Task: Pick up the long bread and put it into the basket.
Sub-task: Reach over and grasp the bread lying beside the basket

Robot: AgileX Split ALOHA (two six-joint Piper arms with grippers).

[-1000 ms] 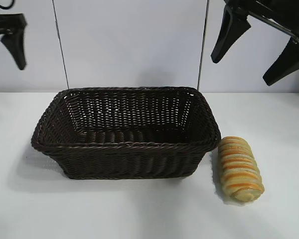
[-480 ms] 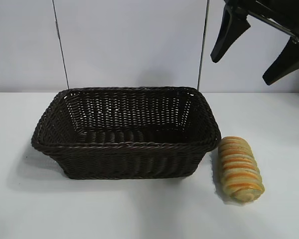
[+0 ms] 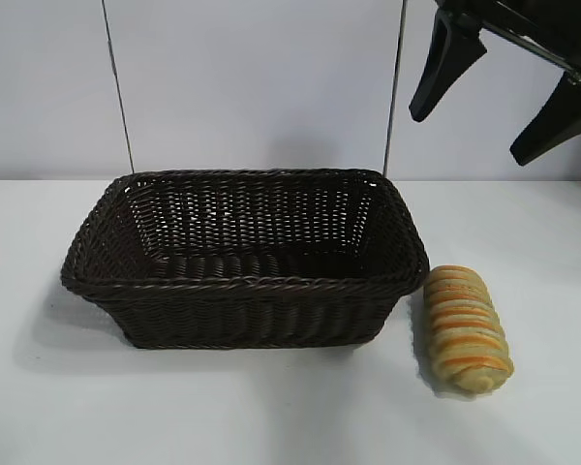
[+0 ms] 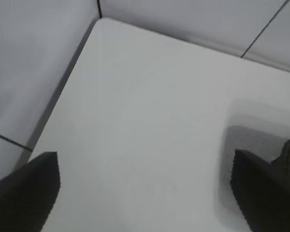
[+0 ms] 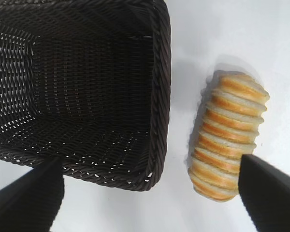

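You have the long bread (image 3: 466, 329) lying on the white table (image 3: 271, 417), just beside the basket (image 3: 242, 286) at its four o'clock side, near the basket's corner but outside it; the basket holds nothing. Your right gripper (image 3: 494, 92) hangs high at two o'clock from the basket, jaws spread wide and gripping nothing; from its wrist the loaf sits between its fingers (image 5: 270, 193). Your left gripper (image 4: 145, 193) shows only in its own wrist view, spread wide over bare table, empty.
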